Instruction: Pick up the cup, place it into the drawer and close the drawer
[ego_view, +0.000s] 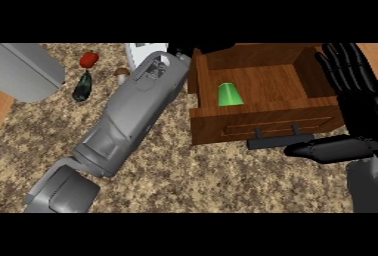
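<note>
A wooden drawer (255, 95) stands open on the speckled counter (192, 175), the green cup (229, 95) lying inside it, left of the right hand (347, 85), whose straight, spread fingers rest along the drawer's right wall with the thumb by the front handle (277, 140). The left hand (181, 49) is mostly hidden behind its grey forearm (133, 115) at the drawer's far left corner, fingers impossible to judge. No writing is legible anywhere.

The drawer (255, 95) stands open, its wooden floor bare around the green cup (229, 95) at its left. The right hand (347, 85) lies along its right wall, thumb before the front panel. The left forearm (133, 110) lies beside the drawer's left side.
</note>
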